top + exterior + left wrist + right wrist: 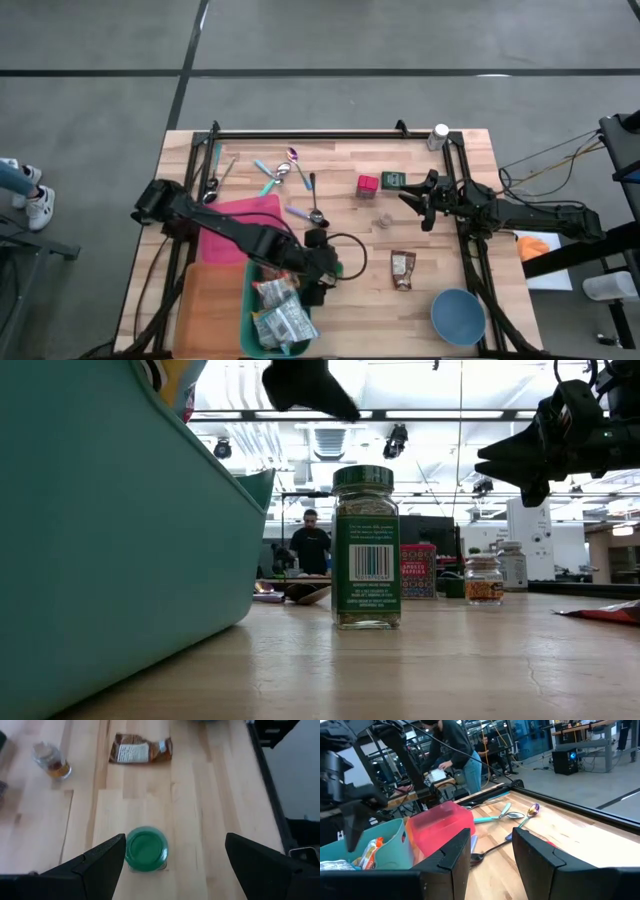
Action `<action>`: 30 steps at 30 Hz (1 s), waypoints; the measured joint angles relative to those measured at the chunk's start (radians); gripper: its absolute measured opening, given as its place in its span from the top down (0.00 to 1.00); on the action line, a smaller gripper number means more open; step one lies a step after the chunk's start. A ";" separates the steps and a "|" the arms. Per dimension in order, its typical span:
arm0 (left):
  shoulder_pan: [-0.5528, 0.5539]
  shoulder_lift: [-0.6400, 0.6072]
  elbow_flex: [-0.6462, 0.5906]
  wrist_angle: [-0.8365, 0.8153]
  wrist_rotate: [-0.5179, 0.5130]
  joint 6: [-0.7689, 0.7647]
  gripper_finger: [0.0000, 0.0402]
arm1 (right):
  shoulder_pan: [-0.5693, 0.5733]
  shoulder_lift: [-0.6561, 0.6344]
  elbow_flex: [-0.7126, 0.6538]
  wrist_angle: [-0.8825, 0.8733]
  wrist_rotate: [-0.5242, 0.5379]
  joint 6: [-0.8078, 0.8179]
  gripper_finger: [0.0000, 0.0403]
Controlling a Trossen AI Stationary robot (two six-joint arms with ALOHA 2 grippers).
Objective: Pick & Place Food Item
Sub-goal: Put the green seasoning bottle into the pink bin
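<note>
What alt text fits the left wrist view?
Looking down on a wooden table, the left pincer hangs open above a green-lidded jar, which sits near one finger. Farther off lie a brown packet and a small glass jar.

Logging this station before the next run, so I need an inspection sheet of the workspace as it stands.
Surface: wooden table, dry.
Job's things: green-lidded spice jar upright beside teal bin of packets; snack packet flat.
Clutter: spoons, pink box, small jar, blue bowl, pink tray.
Grippers: left pincer open above the jar; right pincer raised, empty, part open.
Cables: black cable looped by the jar.
Surroundings: person behind table.
</note>
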 joint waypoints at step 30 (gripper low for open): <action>0.088 0.001 -0.203 0.243 0.081 -0.025 0.14 | 0.000 0.000 0.000 0.000 0.000 0.000 0.65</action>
